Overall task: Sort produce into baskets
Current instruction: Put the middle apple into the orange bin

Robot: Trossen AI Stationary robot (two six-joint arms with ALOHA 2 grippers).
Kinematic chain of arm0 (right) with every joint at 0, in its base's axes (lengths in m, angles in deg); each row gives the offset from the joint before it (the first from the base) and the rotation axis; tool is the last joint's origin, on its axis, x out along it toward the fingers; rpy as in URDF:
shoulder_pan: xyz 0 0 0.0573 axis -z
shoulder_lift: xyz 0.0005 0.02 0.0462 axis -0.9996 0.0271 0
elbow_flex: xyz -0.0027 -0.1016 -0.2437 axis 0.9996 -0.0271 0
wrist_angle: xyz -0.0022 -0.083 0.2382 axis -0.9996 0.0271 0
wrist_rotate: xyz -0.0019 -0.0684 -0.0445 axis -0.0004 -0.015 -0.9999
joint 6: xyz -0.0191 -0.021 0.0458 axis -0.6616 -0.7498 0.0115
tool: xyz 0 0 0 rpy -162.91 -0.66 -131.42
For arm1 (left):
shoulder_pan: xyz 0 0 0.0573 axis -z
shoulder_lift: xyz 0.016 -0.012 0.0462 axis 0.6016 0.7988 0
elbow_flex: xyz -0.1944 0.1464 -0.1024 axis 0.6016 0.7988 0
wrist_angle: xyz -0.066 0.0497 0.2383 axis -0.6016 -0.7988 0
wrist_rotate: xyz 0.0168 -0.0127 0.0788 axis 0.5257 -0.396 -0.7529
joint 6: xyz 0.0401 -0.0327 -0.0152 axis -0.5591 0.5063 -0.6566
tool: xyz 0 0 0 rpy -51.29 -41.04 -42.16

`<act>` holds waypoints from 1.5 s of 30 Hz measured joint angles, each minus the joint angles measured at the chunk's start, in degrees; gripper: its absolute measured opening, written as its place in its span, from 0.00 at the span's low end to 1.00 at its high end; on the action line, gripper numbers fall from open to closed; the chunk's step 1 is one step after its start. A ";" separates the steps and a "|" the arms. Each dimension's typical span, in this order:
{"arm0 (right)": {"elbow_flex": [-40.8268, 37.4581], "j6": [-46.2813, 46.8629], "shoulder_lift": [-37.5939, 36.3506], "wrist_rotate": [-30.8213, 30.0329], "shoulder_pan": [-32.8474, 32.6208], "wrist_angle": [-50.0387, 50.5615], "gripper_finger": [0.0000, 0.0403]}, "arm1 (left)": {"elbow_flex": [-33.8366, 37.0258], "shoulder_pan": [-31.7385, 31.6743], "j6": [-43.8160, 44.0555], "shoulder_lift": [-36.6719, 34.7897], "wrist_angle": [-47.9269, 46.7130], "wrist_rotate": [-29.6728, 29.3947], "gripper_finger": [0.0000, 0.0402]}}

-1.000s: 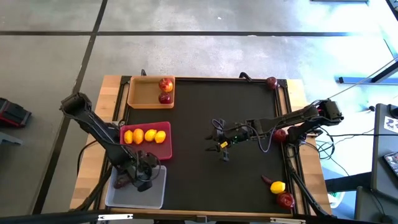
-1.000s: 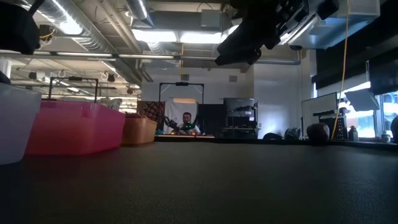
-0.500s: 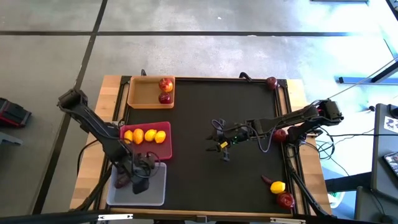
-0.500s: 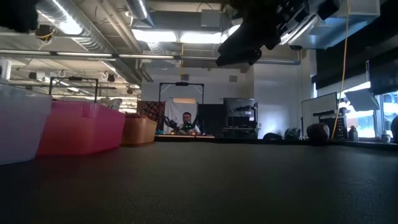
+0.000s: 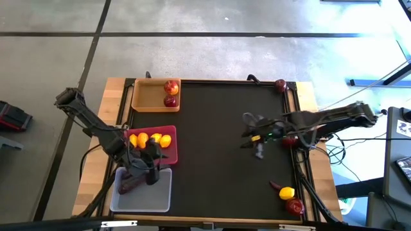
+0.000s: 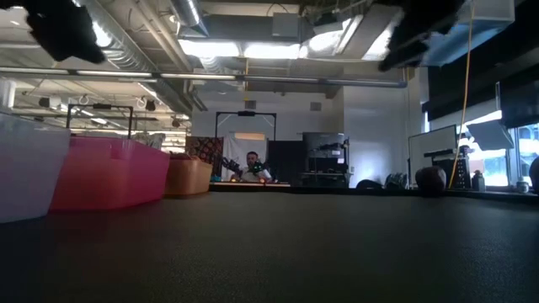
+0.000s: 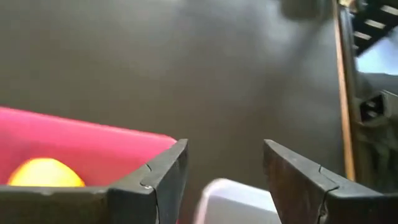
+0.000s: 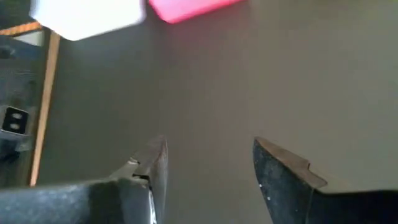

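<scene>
The right claw (image 5: 252, 136), released and empty, hangs over mid-counter; the loose lemon (image 5: 287, 192) and apple (image 5: 295, 206) lie toward its own near corner, far from the released left claw (image 5: 151, 168).

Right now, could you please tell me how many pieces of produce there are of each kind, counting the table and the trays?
Apples: 5 (one partly hidden)
Lemons: 5
Roots: 2
Total: 12
</scene>
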 joint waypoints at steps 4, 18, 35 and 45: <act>0.00 5.04 -7.07 -4.86 0.00 11.61 0.46 | 0.04 -1.99 -2.01 0.37 -0.02 -0.78 0.49; 0.00 14.07 -9.15 -4.62 7.55 38.53 0.70 | 0.26 -4.31 -2.37 0.37 -0.07 -0.19 0.49; 0.00 4.65 5.55 -1.01 14.27 53.99 0.84 | 0.26 -4.28 -1.82 0.37 -0.02 0.58 0.49; -3.79 -1.01 11.52 4.64 14.27 52.73 0.83 | 0.26 -4.21 -2.10 0.37 -0.10 0.60 0.49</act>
